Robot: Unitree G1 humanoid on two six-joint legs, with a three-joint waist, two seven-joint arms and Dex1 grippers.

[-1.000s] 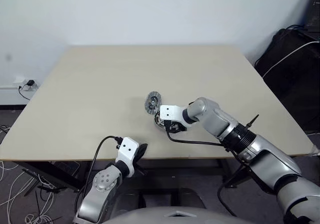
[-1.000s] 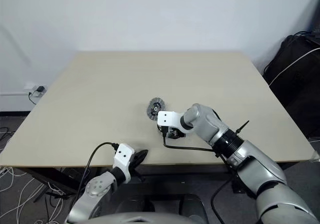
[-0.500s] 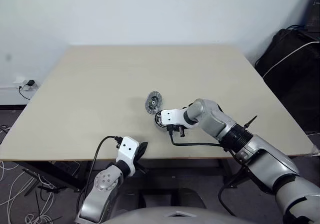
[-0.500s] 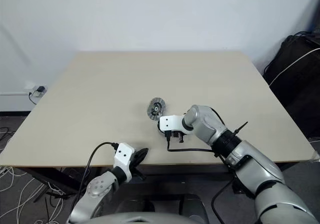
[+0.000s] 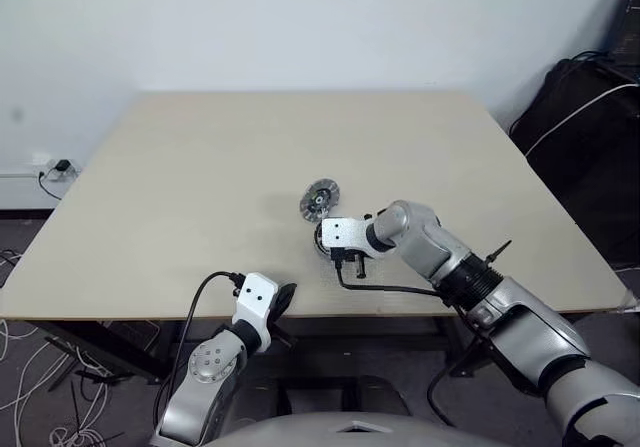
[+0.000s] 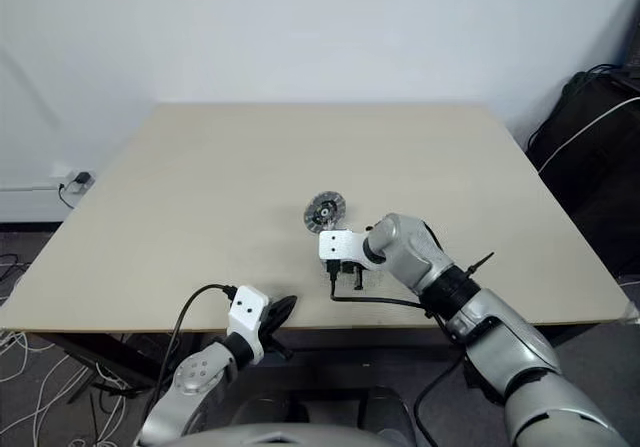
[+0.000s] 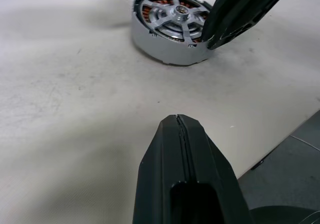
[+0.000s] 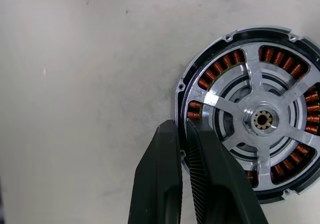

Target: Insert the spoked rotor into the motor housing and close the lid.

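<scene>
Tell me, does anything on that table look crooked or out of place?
Yes: the lid is not lying flat. It stands tilted on its edge right beside the motor housing, seemingly propped against it. The spoked rotor looks seated level inside.

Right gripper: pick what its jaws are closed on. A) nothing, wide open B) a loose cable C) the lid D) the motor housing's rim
D: the right gripper has its jaws pinched across the outer rim of the motor housing, beside the copper windings.
</scene>
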